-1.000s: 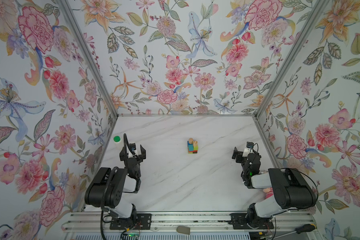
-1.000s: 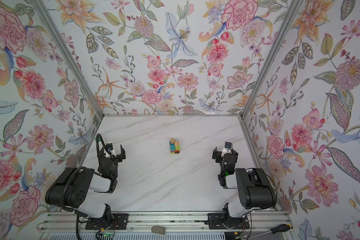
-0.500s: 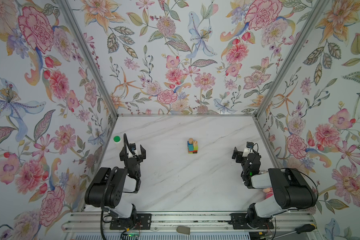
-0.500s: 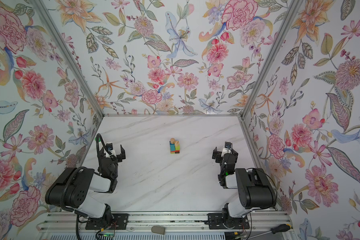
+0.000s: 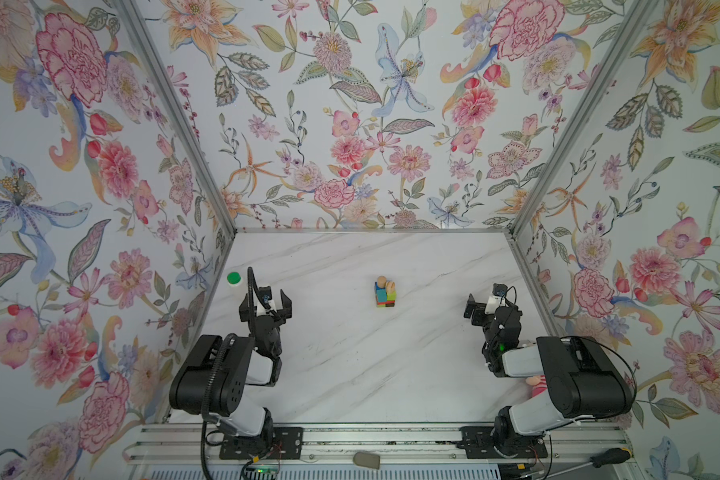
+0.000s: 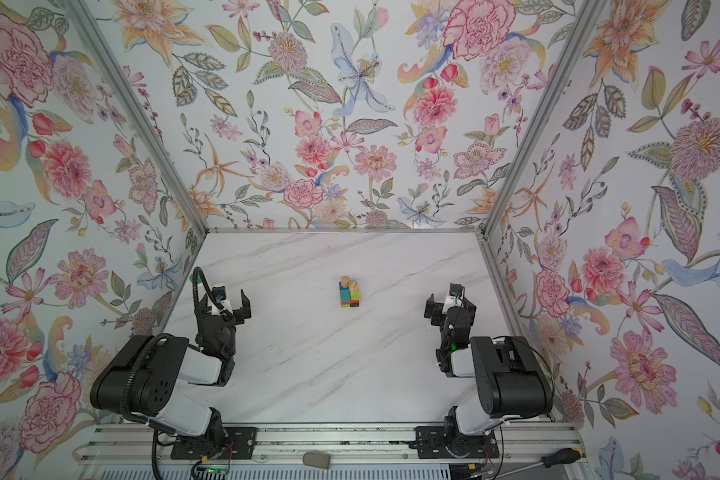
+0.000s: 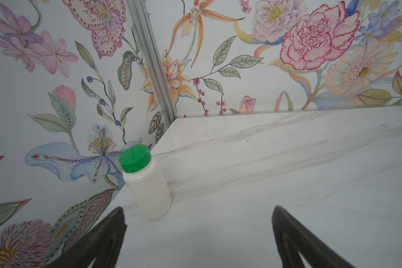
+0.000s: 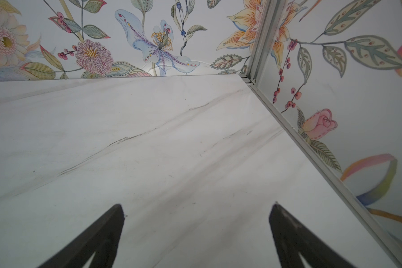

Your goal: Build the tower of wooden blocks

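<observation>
In both top views the tower stands upright in the middle of the marble table: a compact stack of wood blocks in blue, teal, yellow-green, red and dark brown, with two rounded tan pieces on top. My left gripper is open at the near left, well apart from the tower. My right gripper is open at the near right, also well apart. The right wrist view shows only bare table between wide-spread jaws; the left one also shows a white bottle with a green cap. No block shows in either wrist view.
A white bottle with a green cap stands by the left wall, just beyond my left gripper. A pink plush doll peeks out beside the right arm. Flowered walls close in three sides. A screwdriver lies on the front rail.
</observation>
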Tool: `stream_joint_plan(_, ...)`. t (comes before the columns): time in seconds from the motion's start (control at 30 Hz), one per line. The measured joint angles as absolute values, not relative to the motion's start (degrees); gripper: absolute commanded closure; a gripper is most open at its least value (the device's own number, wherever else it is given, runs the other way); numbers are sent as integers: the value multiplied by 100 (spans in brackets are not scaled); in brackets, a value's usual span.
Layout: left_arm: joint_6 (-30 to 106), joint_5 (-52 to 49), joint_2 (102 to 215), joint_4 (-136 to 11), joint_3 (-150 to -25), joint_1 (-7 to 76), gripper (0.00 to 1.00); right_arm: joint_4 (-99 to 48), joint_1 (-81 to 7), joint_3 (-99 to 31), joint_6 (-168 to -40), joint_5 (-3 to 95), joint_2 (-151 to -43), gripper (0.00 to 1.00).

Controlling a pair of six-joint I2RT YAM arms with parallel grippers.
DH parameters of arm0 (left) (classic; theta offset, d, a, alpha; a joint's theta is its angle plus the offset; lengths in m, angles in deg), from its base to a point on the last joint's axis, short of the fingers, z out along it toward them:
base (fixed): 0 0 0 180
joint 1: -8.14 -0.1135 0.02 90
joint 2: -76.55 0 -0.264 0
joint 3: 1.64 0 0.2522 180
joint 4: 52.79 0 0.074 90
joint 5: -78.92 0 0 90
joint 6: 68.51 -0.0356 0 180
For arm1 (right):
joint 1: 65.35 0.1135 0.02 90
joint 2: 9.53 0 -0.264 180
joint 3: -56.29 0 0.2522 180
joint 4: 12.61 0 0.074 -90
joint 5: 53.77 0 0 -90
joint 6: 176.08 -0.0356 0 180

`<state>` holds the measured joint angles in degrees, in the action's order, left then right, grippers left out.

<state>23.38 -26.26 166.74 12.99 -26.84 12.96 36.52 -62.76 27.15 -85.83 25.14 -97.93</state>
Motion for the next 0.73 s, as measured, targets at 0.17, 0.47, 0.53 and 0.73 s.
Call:
stream_joint_plan(0.17, 2338, -2626, 16674, 1299, -2684, 1296, 1, 3652, -6276, 2715, -8583, 2514, -9793, 1)
stream_joint_plan(0.47, 2338, -2624, 16672, 1299, -2684, 1296, 1, 3650, -6276, 2713, -8583, 2529, -9793, 1)
stream_joint_plan(0.53, 2338, -2626, 16674, 1299, -2684, 1296, 1, 3635, -6287, 2693, -8561, 2656, -9793, 1)
stream_joint_plan(0.73, 2338, -2624, 16674, 1299, -2684, 1296, 1, 3626, -6327, 2632, -8515, 2993, -9793, 1)
